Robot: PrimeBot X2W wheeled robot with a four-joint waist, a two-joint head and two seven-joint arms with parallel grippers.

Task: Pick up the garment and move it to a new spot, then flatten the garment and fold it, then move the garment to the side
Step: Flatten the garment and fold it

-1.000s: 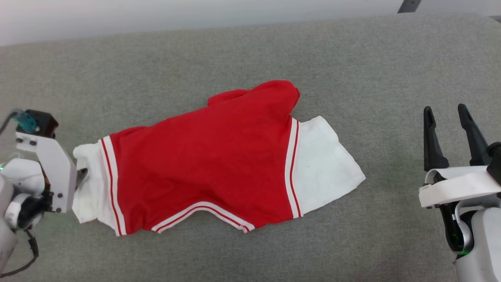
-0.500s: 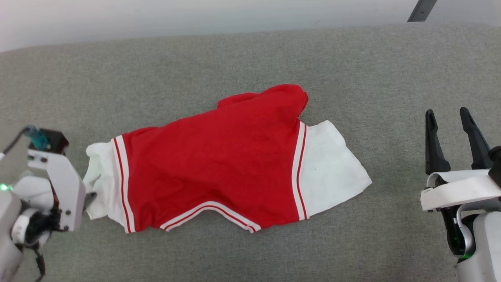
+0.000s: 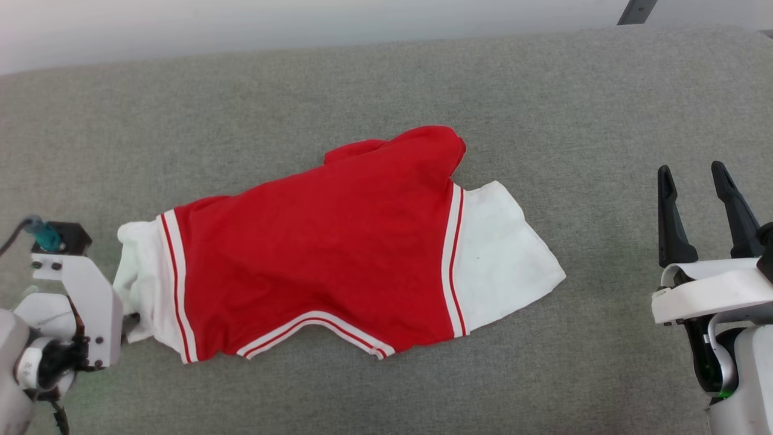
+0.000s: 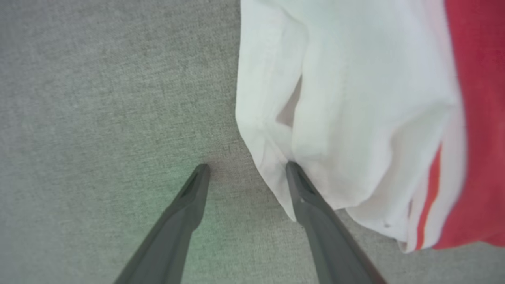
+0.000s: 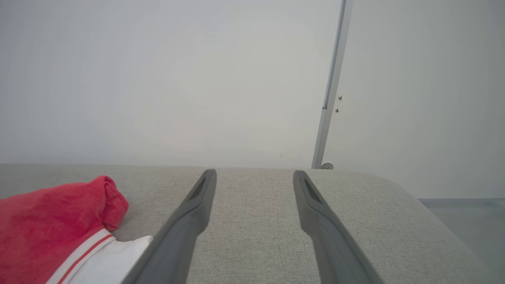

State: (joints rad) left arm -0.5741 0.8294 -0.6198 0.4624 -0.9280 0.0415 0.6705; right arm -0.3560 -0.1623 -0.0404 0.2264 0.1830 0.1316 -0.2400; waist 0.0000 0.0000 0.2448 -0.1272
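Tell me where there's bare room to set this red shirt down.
Free grey surface: the wide strip behind the garment, the stretch between its right white sleeve and the right pincer, the near strip. Crowded: the left sleeve, by the left pincer.

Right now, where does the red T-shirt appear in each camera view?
Head view: red T-shirt, spread across the centre.
Left wrist view: its white sleeve end upper right, red along the right edge.
Right wrist view: red T-shirt, lower left corner.
Shared landmark: grey fabric surface beneath it.

- left gripper (image 4: 244, 169): fingers mostly hidden behind its wrist housing (image 3: 90, 308) in head view;
- garment (image 4: 355, 98) blurred, cut by the left wrist view's top and right edges
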